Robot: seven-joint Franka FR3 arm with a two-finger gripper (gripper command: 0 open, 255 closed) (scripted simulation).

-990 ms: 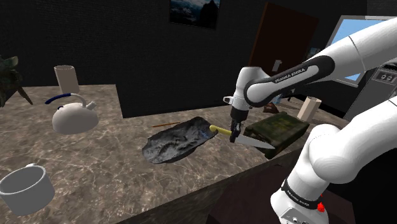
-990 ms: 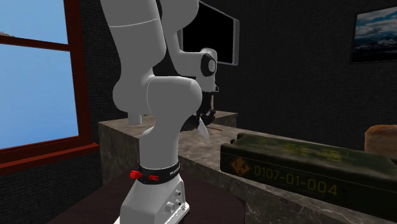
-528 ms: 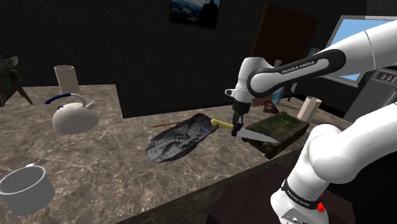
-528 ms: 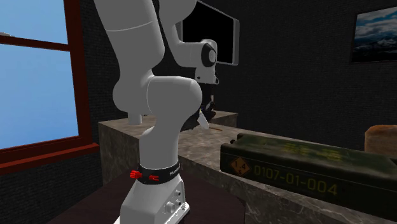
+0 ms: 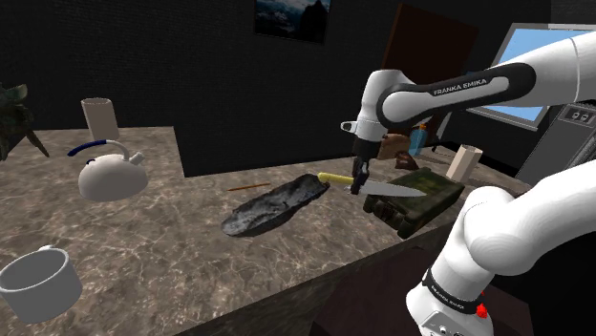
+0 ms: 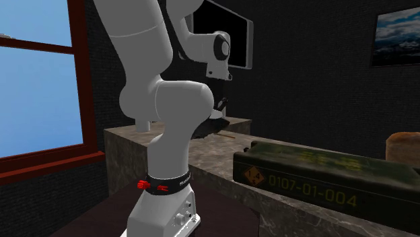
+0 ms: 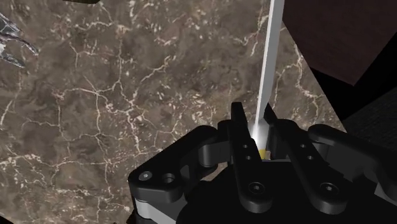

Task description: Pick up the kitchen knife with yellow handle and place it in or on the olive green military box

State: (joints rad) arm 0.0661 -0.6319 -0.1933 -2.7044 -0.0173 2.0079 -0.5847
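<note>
The brown, white-veined marble tabletop [image 5: 162, 239] stretched beneath the white arm [image 5: 535, 76]. On it sat the rectangular olive green military box [image 5: 430, 199], with yellow stencilled numbers on its side, and near it a grey, crumpled, rock-like slab [image 5: 272, 205]. The kitchen knife [image 5: 387, 189] hung level above the tabletop, its yellow handle toward the slab and its slim pale blade pointing at the box. The black claw [image 5: 358, 184] was clamped on it where handle met blade.
</note>
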